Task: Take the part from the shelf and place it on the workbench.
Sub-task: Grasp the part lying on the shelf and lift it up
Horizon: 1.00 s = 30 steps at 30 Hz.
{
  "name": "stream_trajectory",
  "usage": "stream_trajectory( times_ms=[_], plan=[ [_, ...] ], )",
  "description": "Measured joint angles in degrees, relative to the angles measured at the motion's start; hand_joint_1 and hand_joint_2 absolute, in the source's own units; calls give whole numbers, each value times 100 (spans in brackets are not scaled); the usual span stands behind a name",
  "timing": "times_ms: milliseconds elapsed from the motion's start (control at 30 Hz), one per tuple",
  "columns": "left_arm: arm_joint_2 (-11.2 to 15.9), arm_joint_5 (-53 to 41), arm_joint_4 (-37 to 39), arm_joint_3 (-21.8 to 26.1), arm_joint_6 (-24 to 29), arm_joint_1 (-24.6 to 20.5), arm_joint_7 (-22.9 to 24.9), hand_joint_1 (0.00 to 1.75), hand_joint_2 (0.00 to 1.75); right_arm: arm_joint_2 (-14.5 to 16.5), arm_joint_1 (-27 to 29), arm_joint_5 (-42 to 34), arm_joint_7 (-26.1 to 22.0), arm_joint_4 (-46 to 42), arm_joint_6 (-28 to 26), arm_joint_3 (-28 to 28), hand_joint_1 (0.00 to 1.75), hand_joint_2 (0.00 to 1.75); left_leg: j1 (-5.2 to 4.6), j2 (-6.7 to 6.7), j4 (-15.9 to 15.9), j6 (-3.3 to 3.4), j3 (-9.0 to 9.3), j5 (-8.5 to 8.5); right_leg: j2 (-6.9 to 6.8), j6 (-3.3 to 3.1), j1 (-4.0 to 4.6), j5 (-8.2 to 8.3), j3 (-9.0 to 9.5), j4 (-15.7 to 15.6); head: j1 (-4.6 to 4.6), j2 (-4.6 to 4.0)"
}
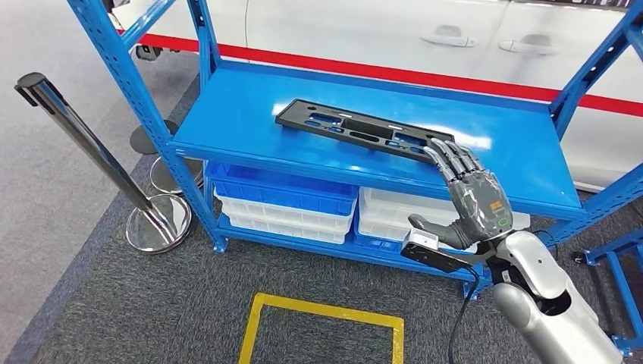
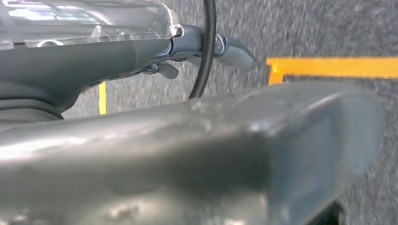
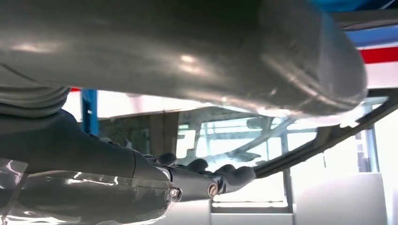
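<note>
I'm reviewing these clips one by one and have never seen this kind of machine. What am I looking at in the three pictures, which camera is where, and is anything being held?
This is a humanoid robot with two silver arms ending in fingered hands. The wide picture comes from a camera high on its body, looking forward and down. It shows a blue shelf with a long black part lying flat on its top level and plastic bins stacked below. The right hand reaches up with its fingers stretched out over the near end of the part; it has not closed around it, so nothing is held yet.

The other two pictures come from cameras at the wrists, and they are turned. The left wrist view shows the left hand hanging over grey carpet with yellow floor tape, holding nothing. The right wrist view shows the right hand's fingers against bright background.
</note>
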Motion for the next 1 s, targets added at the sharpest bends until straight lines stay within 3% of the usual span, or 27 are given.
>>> stream_trajectory(
  times_ms=[67,133,167,233,267,300,333,400,467,533,633,700,767,800,833,933,1000],
  plan=[
    [4,1,0,0,0,-3,-2,0,0,2,-2,0,-2,0,0,-3,0,0,0,-5,-6,93,-4,-19,-2,22,-12,-22,12,-14,0,0],
    [4,1,0,1,1,-1,-5,0,0,3,-10,0,-1,0,-1,-7,0,0,8,-5,-26,166,31,-39,-3,47,-22,-156,-67,189,1,0],
    [4,0,0,1,2,-1,-8,0,0,3,-13,0,-2,0,-2,-8,0,0,10,-4,-34,197,51,-52,-3,57,-21,-295,-211,475,1,0],
    [4,-3,0,1,5,-4,-12,0,0,3,-4,0,-3,2,0,-7,0,0,-8,-4,-37,242,78,-86,-2,59,-12,-600,-679,1296,1,0],
    [5,-4,0,1,7,-4,-13,0,0,3,5,0,-2,3,0,-6,0,0,-22,-7,-37,257,98,-106,-1,50,-6,-655,-896,1614,2,0],
    [5,-5,0,1,8,-3,-13,0,0,3,12,0,-2,5,1,-4,0,0,-37,-13,-37,266,127,-130,-1,30,0,-588,-1022,1729,2,0],
    [6,-6,0,2,9,-1,-13,0,0,3,15,0,-2,6,1,-4,0,0,-52,-19,-37,270,168,-157,-1,-1,10,-403,-1029,1611,1,0],
    [0,-6,1,2,12,4,-14,0,0,2,10,0,-3,7,1,-4,0,0,-72,-34,-44,265,261,-219,4,-106,56,110,-788,903,1,0],
    [-13,-6,9,2,10,-5,-18,0,0,2,0,0,-3,8,1,-6,0,0,-86,-45,-54,235,313,-264,5,-205,119,352,-551,322,2,0],
    [-21,-8,14,2,4,-15,-21,0,0,2,-11,0,-5,9,1,-7,0,0,-82,-44,-83,180,325,-281,6,-242,155,322,-485,157,3,0],
    [-19,-12,14,2,-1,-20,-23,0,0,5,-18,-1,-12,9,1,-7,0,0,-90,-19,-9,82,342,-374,4,-242,97,323,-337,-36,1,0],
    [-15,-13,14,2,2,-19,-23,0,0,8,-20,-4,-15,9,5,2,0,0,-86,-5,532,37,93,-628,-9,-255,74,303,-229,-111,2,0],
    [-13,-14,14,2,2,-14,-22,0,0,11,-15,-11,-18,9,9,24,0,0,-74,-3,1268,5,-342,-871,-14,-271,77,250,-178,-103,2,0],
    [-11,-15,14,2,2,-9,-22,0,0,14,-10,-15,-19,10,10,36,0,0,-70,-2,1449,-6,-482,-859,-12,-268,78,217,-151,-94,1,0],
    [-10,-15,14,2,2,-2,-22,0,0,16,-8,-16,-19,10,11,44,0,0,-66,-1,1396,-13,-510,-716,-8,-260,78,181,-116,-84,1,0],
    [1,-16,14,2,2,9,-22,0,0,21,-6,-18,-19,13,14,50,0,0,-69,6,379,23,-137,-46,6,-198,85,43,-3,-31,1,0],
    [7,-18,14,1,2,2,-27,0,0,25,-8,-19,-19,16,22,51,0,0,-86,3,0,88,23,37,12,-136,102,-16,-1,3,2,0]
  ],
)
